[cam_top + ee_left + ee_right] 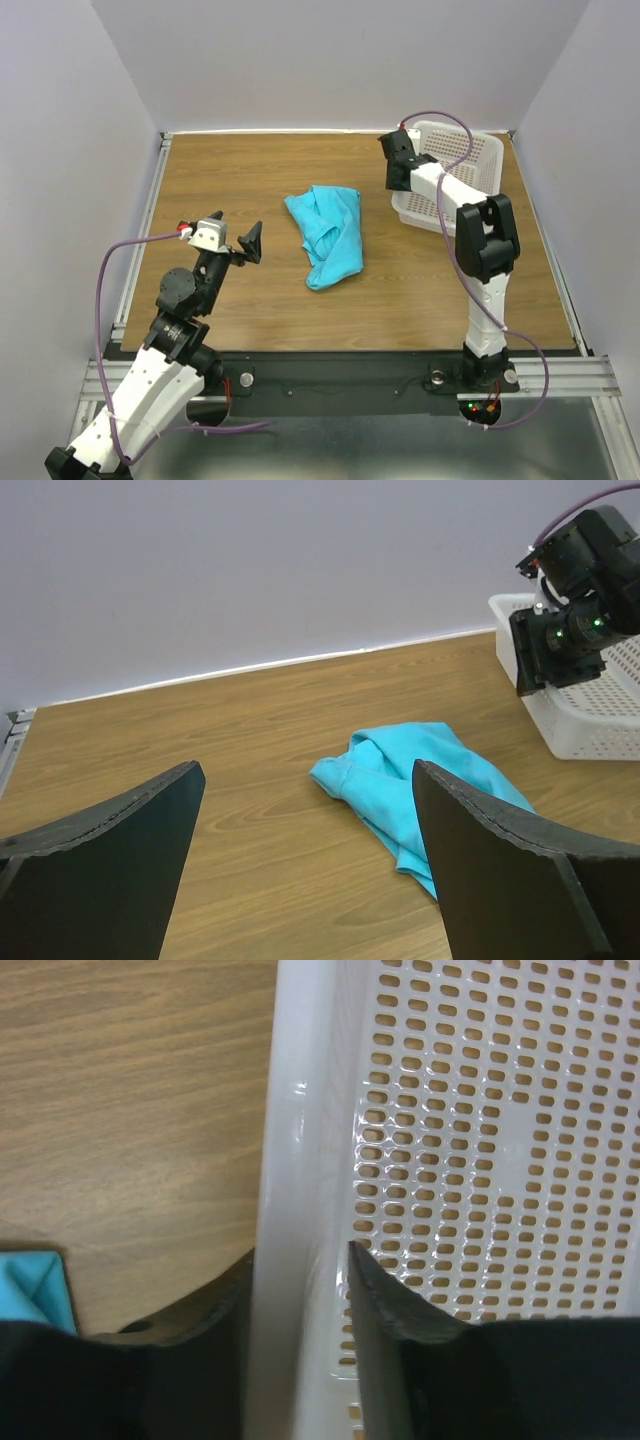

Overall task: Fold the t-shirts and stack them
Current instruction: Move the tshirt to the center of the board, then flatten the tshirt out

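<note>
One turquoise t-shirt (328,235) lies crumpled in a heap at the middle of the wooden table; it also shows in the left wrist view (430,770). A corner of it shows at the left edge of the right wrist view (35,1290). My left gripper (243,248) hovers left of the t-shirt, open and holding nothing (308,770). My right gripper (398,183) is at the left rim of the white perforated basket (470,150). Its fingers straddle that rim (298,1255), one outside and one inside, pressed against the plastic.
The basket (590,720) stands at the back right of the table and nothing shows inside it (480,1110). Metal rails run along the table's left and right edges. Grey walls close the back and both sides.
</note>
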You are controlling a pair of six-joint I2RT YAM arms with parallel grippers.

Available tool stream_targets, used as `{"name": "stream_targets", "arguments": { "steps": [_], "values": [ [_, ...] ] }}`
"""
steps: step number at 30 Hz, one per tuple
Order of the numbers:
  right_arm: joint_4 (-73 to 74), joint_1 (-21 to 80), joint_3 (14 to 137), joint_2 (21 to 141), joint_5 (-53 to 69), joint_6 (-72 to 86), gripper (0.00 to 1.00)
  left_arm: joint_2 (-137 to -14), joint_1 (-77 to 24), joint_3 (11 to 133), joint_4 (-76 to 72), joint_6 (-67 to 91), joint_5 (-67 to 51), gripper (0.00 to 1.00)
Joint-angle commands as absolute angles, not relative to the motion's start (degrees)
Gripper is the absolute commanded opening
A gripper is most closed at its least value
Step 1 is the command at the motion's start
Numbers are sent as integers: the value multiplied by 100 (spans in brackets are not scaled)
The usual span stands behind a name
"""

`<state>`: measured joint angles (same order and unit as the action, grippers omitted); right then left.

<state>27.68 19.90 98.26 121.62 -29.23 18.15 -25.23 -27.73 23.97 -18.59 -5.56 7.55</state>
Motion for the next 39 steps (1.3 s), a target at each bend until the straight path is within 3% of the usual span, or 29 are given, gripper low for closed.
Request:
{"name": "stream_targets", "arguments": {
  "steps": [1, 2, 4, 10, 20, 30, 31, 35, 39],
  "values": [
    [2699, 1802, 9546, 11550, -3226, 1609, 40, -2470, -2760, 2391, -2145, -650, 721, 96],
    [2672, 1680, 9475, 11384, -3147, 1495, 37, -2470, -2768, 2391, -2136, -650, 721, 96],
    [2663, 1460, 9299, 11251, -2911, 1285, 19, -2408, -2768, 2373, -2136, -650, 721, 97],
    [2672, 1134, 8869, 10838, -2469, 169, 1, -2382, -2768, 2382, -2127, -668, 694, 96],
    [2400, 369, 8034, 10494, -1601, -2378, 1, -2408, -2760, 2373, -2162, -642, 589, 96],
    [2188, 27, 8481, 10906, -1538, -2953, 1, -2320, -2760, 2355, -2145, -615, 606, 96],
    [2180, 26, 8534, 10933, -1547, -2944, 1, -2338, -2760, 2355, -2153, -624, 598, 96],
    [2127, 26, 8657, 10986, -1529, -2874, 26, -2355, -2769, 2364, -2145, -624, 580, 97],
    [2109, 18, 8806, 10995, -1591, -2760, 62, -2338, -2760, 2355, -2145, -615, 580, 96]
  ]
}}
